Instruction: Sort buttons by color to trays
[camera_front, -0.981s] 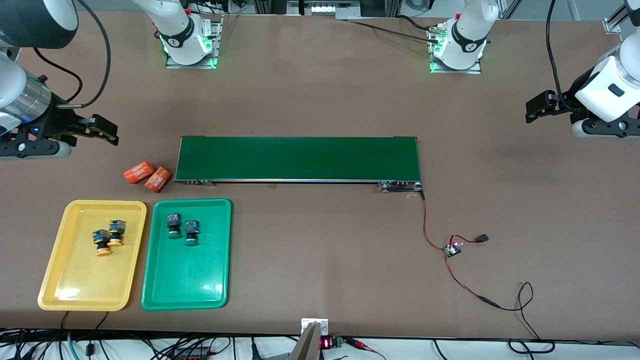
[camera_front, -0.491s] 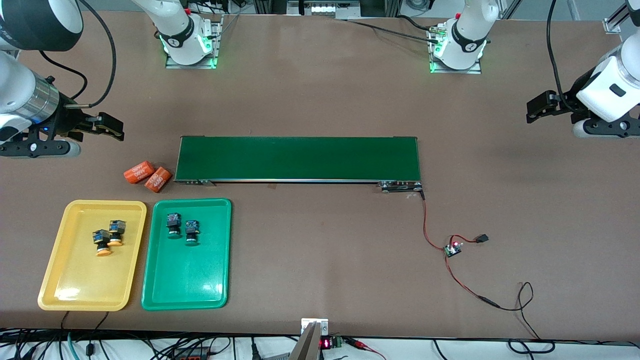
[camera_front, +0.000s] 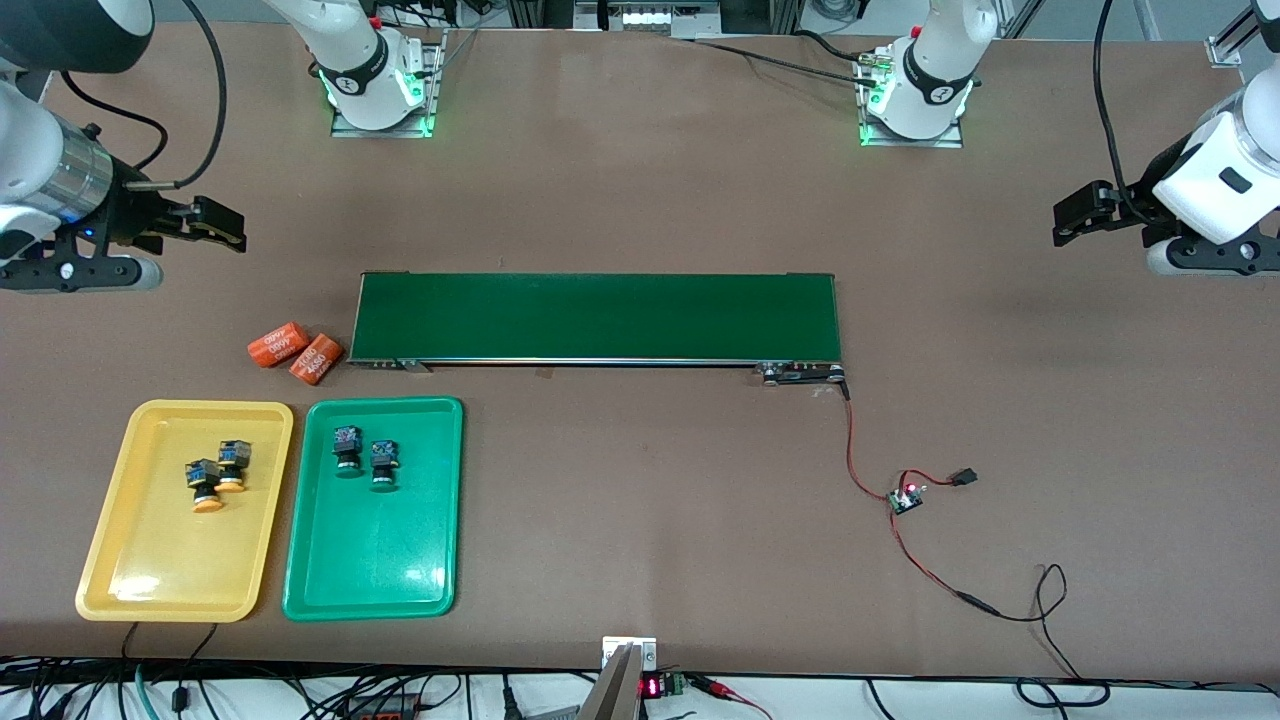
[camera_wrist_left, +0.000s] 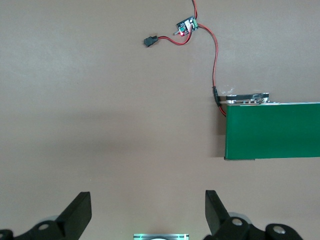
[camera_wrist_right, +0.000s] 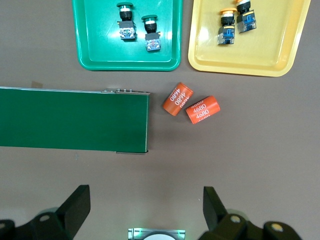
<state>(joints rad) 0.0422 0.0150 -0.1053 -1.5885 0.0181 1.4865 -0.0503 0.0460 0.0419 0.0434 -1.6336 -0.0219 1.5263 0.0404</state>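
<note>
— Brown tabletop (camera_front: 640, 190), long dark-green belt (camera_front: 596, 317) across the middle. Where are the buttons?

— Sorted. Two yellow-orange-capped buttons (camera_front: 215, 472) touch each other in the yellow tray (camera_front: 120, 570); two green-capped buttons (camera_front: 365, 455) sit side by side in the green tray (camera_front: 400, 580) beside it.

— And the claws?

— Right gripper (camera_front: 215, 225) hangs over bare table near two orange cylinders (camera_front: 296, 351), fingers apart, empty. Left gripper (camera_front: 1075, 215) hovers at its own end, jaws spread, nothing held.
</note>
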